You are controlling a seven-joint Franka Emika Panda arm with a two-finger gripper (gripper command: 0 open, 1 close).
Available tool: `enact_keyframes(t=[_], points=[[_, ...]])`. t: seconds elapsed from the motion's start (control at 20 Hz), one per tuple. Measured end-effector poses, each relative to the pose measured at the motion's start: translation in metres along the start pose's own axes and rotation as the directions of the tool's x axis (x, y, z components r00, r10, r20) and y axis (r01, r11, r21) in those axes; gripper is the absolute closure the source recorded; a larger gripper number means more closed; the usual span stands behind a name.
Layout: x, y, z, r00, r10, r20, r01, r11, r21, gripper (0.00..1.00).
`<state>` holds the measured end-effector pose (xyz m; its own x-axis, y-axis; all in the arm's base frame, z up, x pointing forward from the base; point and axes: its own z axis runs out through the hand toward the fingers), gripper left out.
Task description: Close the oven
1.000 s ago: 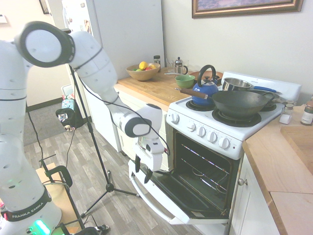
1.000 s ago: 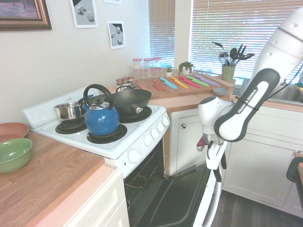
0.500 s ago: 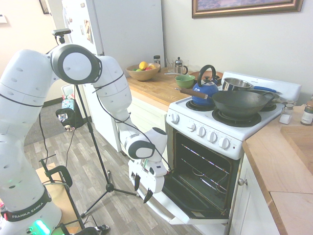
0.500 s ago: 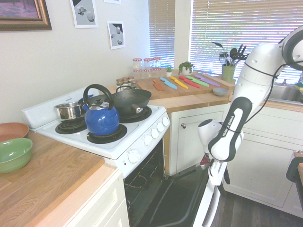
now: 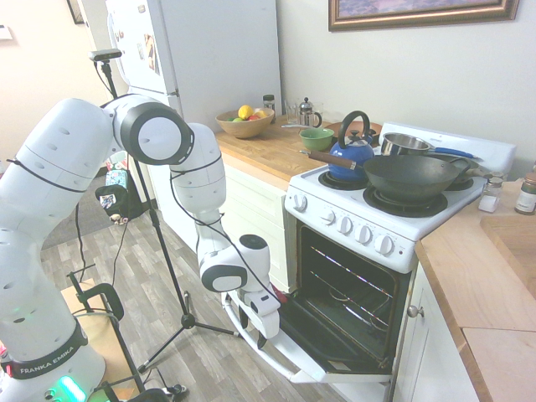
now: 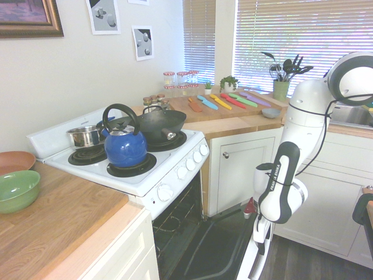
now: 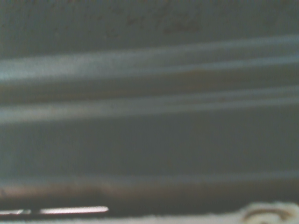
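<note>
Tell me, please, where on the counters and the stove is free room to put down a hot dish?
Bare wood lies on the counter right of the oven, before the small jars, and on the counter near the green bowl. The stove top is crowded: kettle and wok cover the front burners, but a back burner is bare. The open door has the gripper at its edge.

Oven (image 5: 368, 251) door down; kettle (image 5: 352, 151), wok (image 5: 410, 176) on top; counter (image 5: 268, 146) beside.
</note>
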<state>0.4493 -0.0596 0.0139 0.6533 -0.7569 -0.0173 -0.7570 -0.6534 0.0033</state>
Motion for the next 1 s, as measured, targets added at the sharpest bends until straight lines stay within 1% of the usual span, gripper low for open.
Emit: enact_keyframes(t=[0.1,0.25,0.45,0.5,0.6,0.75,0.85,0.95,1.0], points=[[-0.002,-0.007,-0.014,0.997,-0.017,-0.075,0.019,0.999,0.034,0.0],[-0.008,-0.031,-0.048,0.981,-0.033,-0.192,0.055,0.992,0.11,0.0],[-0.025,-0.072,-0.067,0.967,-0.067,-0.245,0.099,0.988,0.123,0.0],[-0.029,-0.088,-0.069,0.965,-0.077,-0.252,0.111,0.986,0.125,0.0],[-0.034,-0.124,-0.08,0.96,-0.064,-0.273,0.107,0.983,0.146,0.0],[-0.025,-0.166,-0.109,0.946,-0.045,-0.321,0.106,0.979,0.174,0.0],[-0.02,-0.19,-0.13,0.941,-0.039,-0.335,0.11,0.975,0.195,0.0],[-0.02,-0.202,-0.155,0.94,-0.032,-0.34,0.11,0.971,0.211,0.0],[-0.022,-0.201,-0.167,0.947,-0.025,-0.321,0.097,0.973,0.211,0.0]])
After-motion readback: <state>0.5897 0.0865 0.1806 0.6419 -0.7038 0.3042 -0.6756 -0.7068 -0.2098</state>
